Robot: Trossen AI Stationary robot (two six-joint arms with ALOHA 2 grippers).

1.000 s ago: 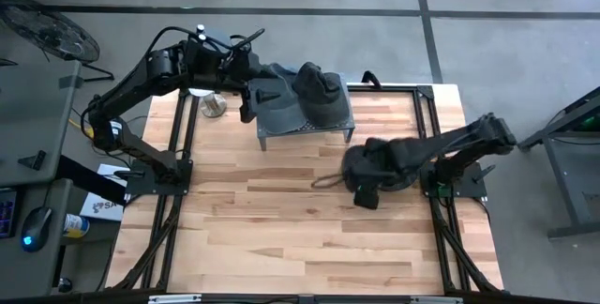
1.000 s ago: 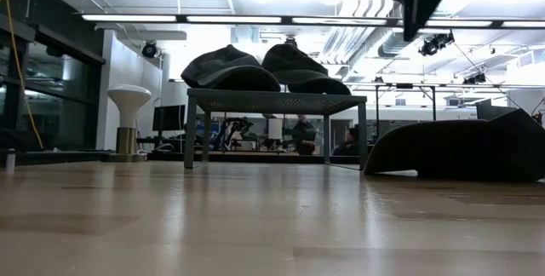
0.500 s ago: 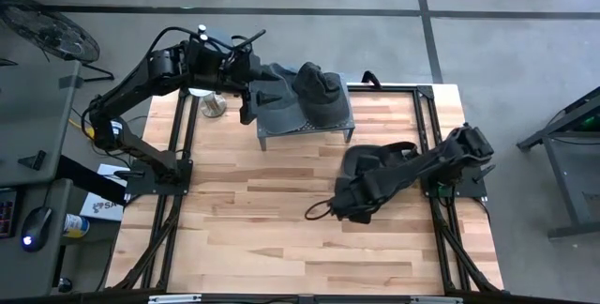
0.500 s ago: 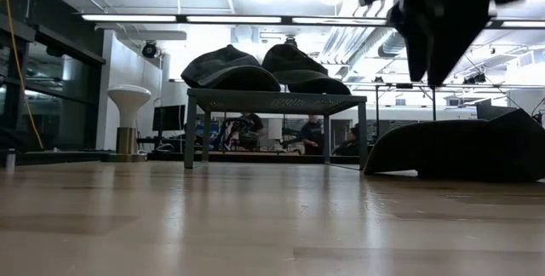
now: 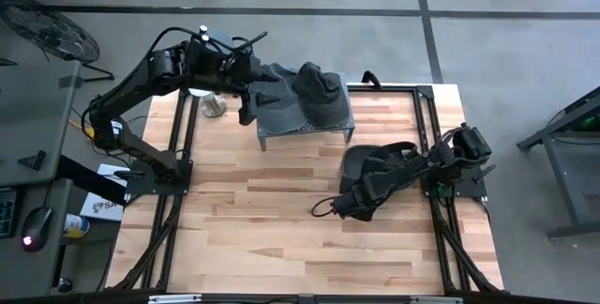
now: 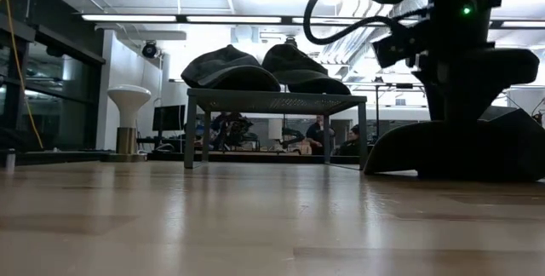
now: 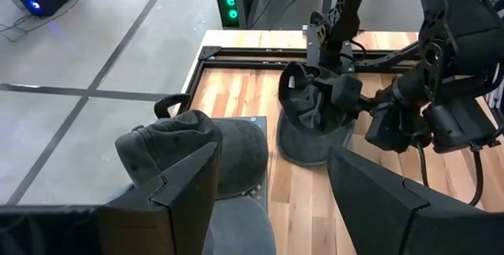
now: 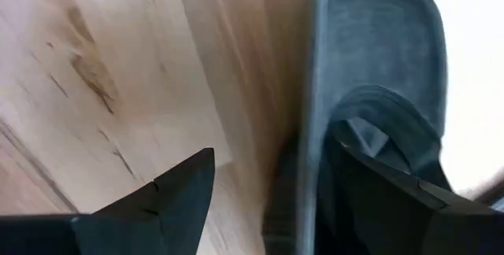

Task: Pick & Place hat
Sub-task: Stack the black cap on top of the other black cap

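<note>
Two dark grey hats (image 5: 314, 93) rest on a small grey rack (image 5: 305, 128) at the table's far side. A third dark hat (image 5: 375, 161) lies on the wood to the right of the rack. My right gripper (image 8: 276, 200) is open and points steeply down at that hat's near edge (image 8: 311, 90). One of its fingers (image 8: 169, 200) is over bare wood and the other (image 8: 394, 200) is over the hat. My left gripper (image 7: 276, 200) stands open, high above the rack's left end, with nothing between its fingers. My right gripper comes at the third hat from above, slanting in from the table's right, with its open fingers on either side of the hat's edge (image 8: 311, 90). I cannot tell whether either finger touches the hat, which lies flat on the table.
A white mushroom-shaped object (image 6: 129, 114) stands at the table's far left, beside the rack. A black frame (image 5: 427, 107) runs along the table's right and far edges. Bare wood (image 5: 272, 238) fills the near half. People show in the room behind (image 6: 319, 131).
My right gripper has come down toward the hat on the table and a little toward the near edge, tipping to point more steeply down. Its fingers have stayed open. The hats have stayed where they were.
</note>
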